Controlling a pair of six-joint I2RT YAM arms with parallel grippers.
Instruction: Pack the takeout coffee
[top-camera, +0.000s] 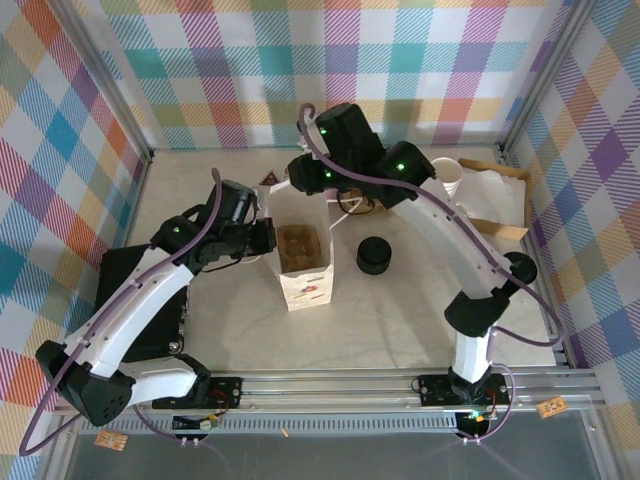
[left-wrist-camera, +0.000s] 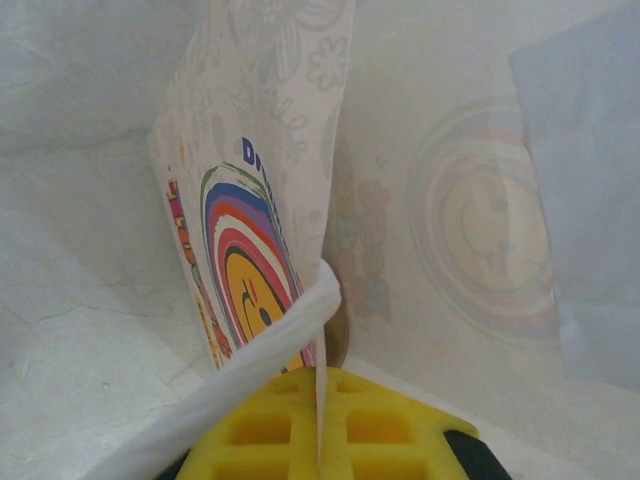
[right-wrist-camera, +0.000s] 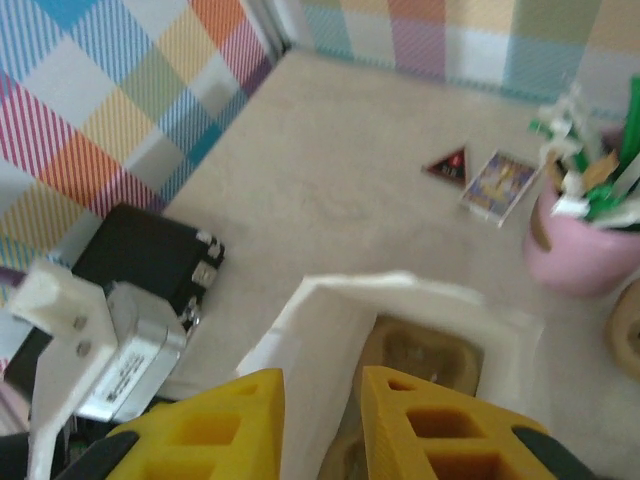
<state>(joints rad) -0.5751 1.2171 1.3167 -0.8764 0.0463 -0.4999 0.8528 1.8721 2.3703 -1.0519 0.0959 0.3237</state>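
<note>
Beige table (top-camera: 400, 320) | left tool (left-wrist-camera: 320, 410) pinches paper bag (top-camera: 305, 285) | right tool (right-wrist-camera: 322, 385) astride bag, grip unclear

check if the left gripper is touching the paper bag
Touching. The left wrist view shows the left gripper shut on the paper bag: its thin paper edge runs down between the yellow fingers with no gap.
</note>
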